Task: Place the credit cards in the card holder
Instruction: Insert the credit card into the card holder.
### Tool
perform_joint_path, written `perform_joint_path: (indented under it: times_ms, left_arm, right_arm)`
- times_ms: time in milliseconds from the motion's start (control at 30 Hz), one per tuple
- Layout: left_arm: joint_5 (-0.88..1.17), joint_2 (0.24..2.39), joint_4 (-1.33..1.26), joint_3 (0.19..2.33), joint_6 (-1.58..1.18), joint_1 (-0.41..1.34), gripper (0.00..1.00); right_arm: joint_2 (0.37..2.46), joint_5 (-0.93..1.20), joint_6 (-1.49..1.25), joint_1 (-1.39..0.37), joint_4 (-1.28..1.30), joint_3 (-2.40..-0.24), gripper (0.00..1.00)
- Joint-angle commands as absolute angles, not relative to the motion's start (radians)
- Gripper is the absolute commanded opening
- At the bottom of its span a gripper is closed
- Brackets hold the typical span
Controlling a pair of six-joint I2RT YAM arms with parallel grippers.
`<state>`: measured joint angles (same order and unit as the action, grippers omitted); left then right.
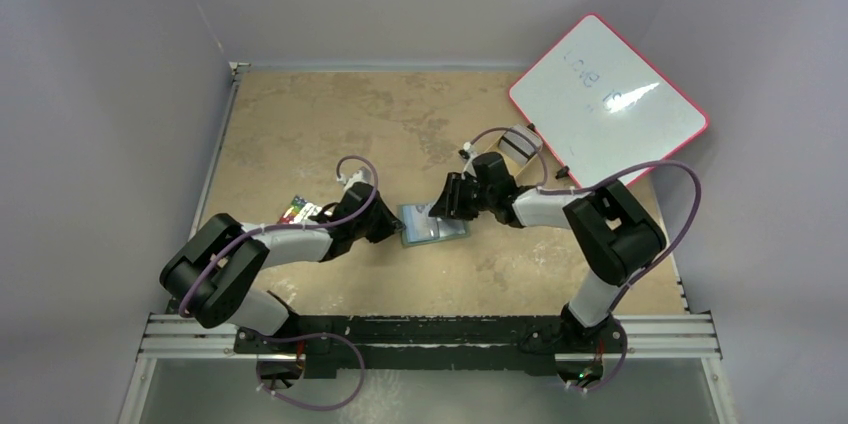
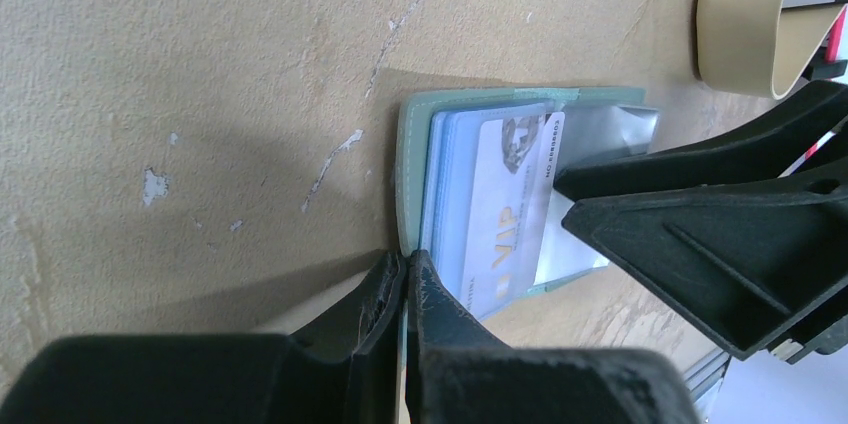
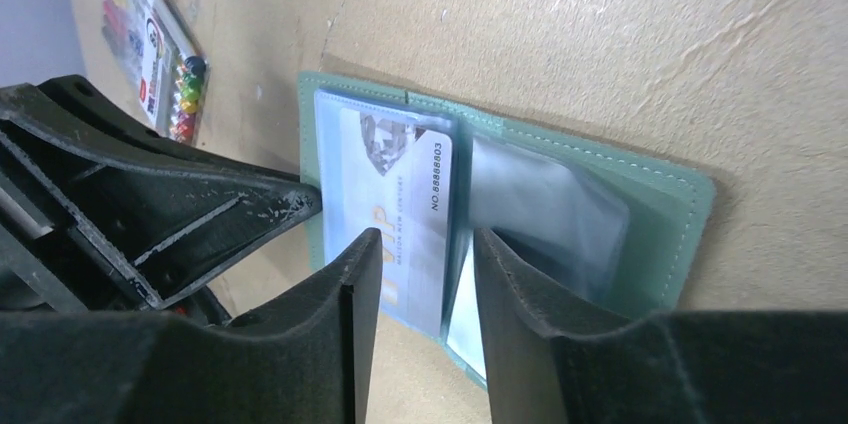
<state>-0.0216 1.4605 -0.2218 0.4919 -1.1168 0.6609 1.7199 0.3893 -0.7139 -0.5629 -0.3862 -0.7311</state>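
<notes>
Left hand (image 2: 405, 279), shut on the card holder (image 2: 412, 144) edge, anchors it; right hand (image 3: 428, 244), half-open and empty, straddles the sleeved credit card (image 3: 400, 184).

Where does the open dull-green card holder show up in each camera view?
Top external: dull-green folding card holder at table centre, between left gripper and right gripper.
Left wrist: centre-right, just above that arm's closed jaws.
Right wrist: centre, partly behind that arm's parted jaws.
Shared landmark: the left gripper pinching the holder's edge.
</notes>
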Motion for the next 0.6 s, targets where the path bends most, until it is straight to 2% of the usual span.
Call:
perform_joint_path:
  times_ms: [0, 300, 567]
  left_arm:
    - [-0.031, 1.45, -0.252, 0.526, -1.123, 0.666, 0.0]
    - [-0.031, 1.445, -0.252, 0.527, -1.126, 0.666, 0.0]
    - [-0.031, 1.452, -0.252, 0.534, -1.128, 0.665, 0.0]
  right_arm:
    - [1.683, 0.288, -0.635, -0.561, -0.264, -0.783, 0.44]
    - [1.723, 0.341, -0.68, -0.583, -0.353, -0.764, 0.46]
    - [1.738, 0.359, -0.697, -0.613, -0.381, -0.779, 0.35]
